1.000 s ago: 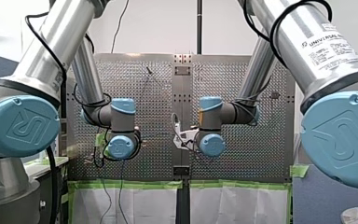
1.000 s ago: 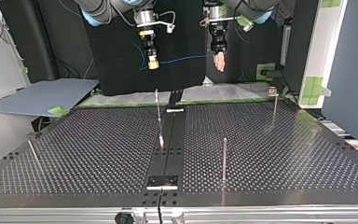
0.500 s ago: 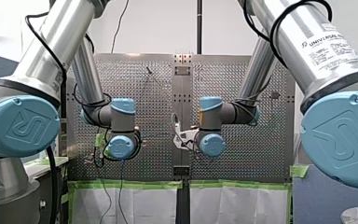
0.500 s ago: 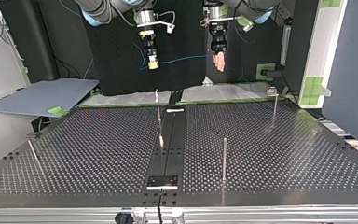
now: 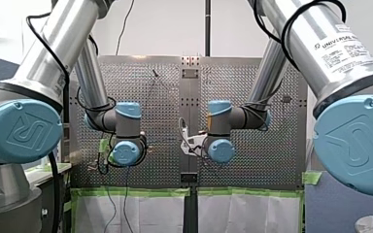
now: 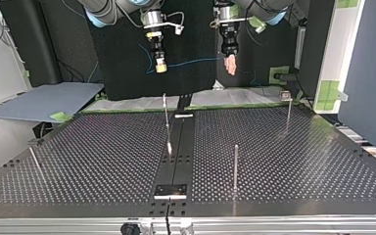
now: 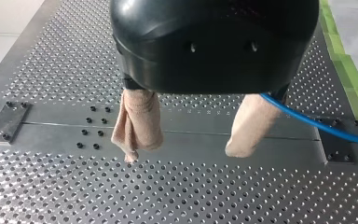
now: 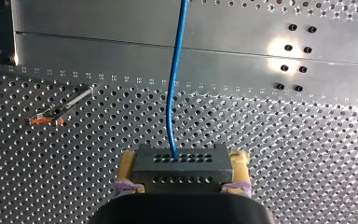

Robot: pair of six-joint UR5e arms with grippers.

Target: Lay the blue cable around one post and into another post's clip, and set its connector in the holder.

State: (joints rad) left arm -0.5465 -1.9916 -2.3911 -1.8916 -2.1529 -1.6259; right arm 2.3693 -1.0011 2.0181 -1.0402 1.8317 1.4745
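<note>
Both grippers hang high above the perforated table (image 6: 284, 161). My right gripper (image 8: 182, 164), with yellow pads (image 8: 240, 161), is shut on a dark connector block (image 8: 182, 173). The blue cable (image 8: 173, 88) leaves the block ahead of the gripper. In the top view this gripper (image 6: 160, 66) is at the left, and the cable (image 6: 191, 62) spans across to my left gripper (image 6: 231, 64). My left gripper (image 7: 184, 149) stands open, its beige fingers (image 7: 137, 123) apart with nothing between them. The cable (image 7: 317, 123) passes along the outer side of one finger.
Thin metal posts stand on the table: one near the middle (image 6: 166, 120), one closer to the near edge (image 6: 235, 166), one with a clip on top at the top view's right (image 6: 288, 107), and a leaning one at its left (image 6: 35, 161). A small plate (image 6: 171, 190) sits on the centre strip.
</note>
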